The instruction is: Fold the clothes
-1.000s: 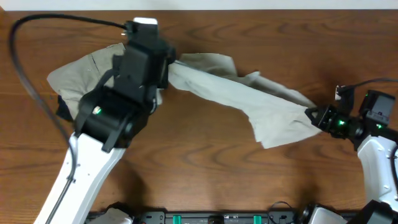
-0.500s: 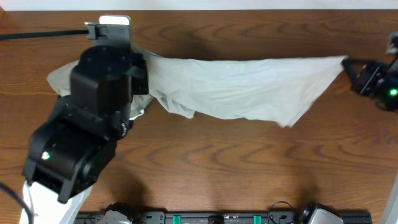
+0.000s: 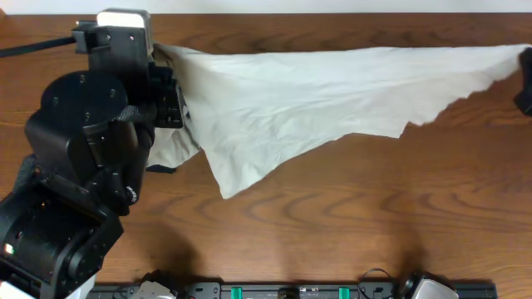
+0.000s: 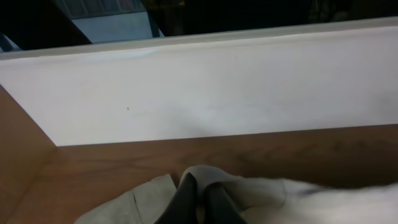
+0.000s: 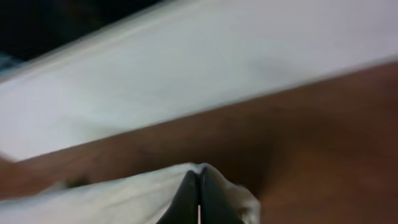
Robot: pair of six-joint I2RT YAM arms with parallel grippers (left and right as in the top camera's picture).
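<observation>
Cloth (image 3: 332, 91) stretched between left claw (image 4: 200, 202), right claw (image 5: 199, 198), over table (image 3: 349, 241).

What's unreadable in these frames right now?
Overhead: right gripper cut off by the right edge.
Overhead: left arm covers the cream cloth's left end and anything under it.
Right wrist: blurred; cloth edge detail lost.
Left wrist: left gripper cropped by the bottom edge; grip depth unclear.

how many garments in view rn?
2. Cream cloth stretched between left gripper and right gripper; tan garment peeking from under the left arm, mostly hidden. More may lie beneath.
</observation>
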